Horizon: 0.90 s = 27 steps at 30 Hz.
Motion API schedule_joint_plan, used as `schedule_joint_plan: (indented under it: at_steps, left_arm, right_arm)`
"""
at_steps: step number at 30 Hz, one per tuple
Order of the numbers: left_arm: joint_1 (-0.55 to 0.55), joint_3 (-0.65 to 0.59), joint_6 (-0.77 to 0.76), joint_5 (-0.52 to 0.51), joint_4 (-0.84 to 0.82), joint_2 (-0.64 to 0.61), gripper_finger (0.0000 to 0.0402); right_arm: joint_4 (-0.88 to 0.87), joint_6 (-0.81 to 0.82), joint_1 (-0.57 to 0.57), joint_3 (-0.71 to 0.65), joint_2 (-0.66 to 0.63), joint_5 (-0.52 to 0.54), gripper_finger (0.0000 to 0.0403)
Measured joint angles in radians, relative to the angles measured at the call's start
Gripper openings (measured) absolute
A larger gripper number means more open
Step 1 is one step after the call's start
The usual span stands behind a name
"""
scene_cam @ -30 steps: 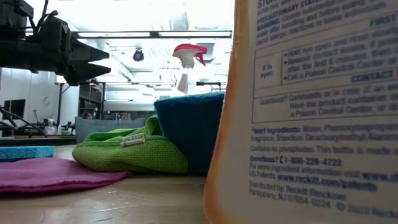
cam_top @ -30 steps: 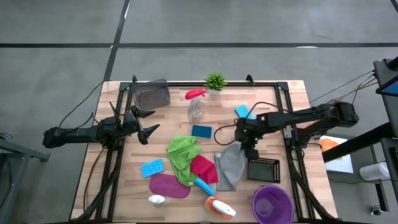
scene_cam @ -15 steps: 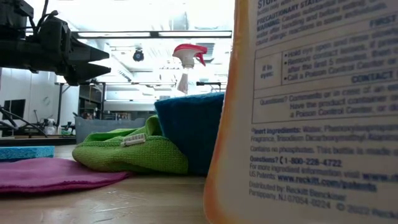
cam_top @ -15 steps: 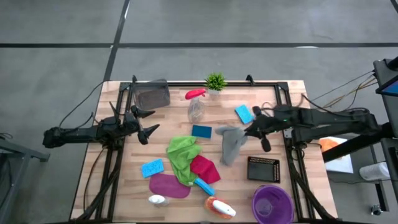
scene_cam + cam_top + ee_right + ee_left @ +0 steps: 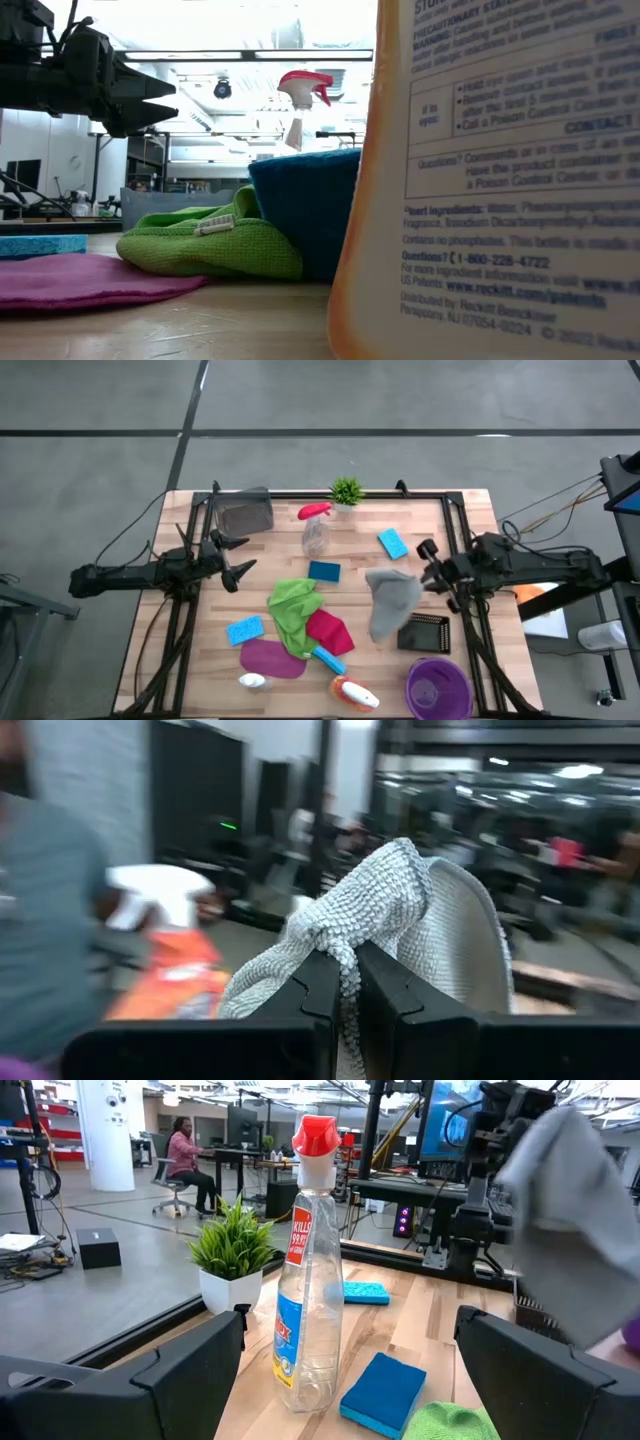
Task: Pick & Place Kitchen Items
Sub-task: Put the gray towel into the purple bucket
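right tool [image 5: 428, 573] clenched on grey cloth [image 5: 390, 603], cloth dangling above counter [image 5: 470, 520] beside black rack [image 5: 423, 632]; purple bowl [image 5: 438, 686] lies nearer front edge. left tool [image 5: 236, 554] released, waiting far side.

A grey waffle-weave cloth [image 5: 392, 603] hangs lifted above the table's right side. Green [image 5: 292, 610], magenta [image 5: 329, 631] and purple [image 5: 272, 658] cloths, blue sponges [image 5: 245, 630] and spray bottles [image 5: 316, 532] lie scattered.
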Motion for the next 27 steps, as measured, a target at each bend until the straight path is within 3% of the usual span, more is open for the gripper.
schedule_joint_plan:
  at_steps: [6,11,19,27]
  left_arm:
    - [0.0,0.0,0.0,-0.001,-0.012,0.0,0.0365]
    - [0.0,0.0,0.0,-0.014,-0.025,0.0,0.0365]
    - [0.0,0.0,-0.001,-0.023,-0.061,0.001,0.0365]
    - [0.0,0.0,-0.001,-0.026,-0.06,0.011,0.0365]
  right_arm:
    - [0.001,0.079,0.005,0.052,-0.049,-0.195,0.0018]
    - [-0.015,0.109,0.006,0.155,-0.066,-0.289,0.0018]
    - [-0.396,0.058,0.006,0.441,-0.008,-0.307,0.0018]
    - [-0.432,0.063,0.058,0.51,0.069,-0.333,0.0018]
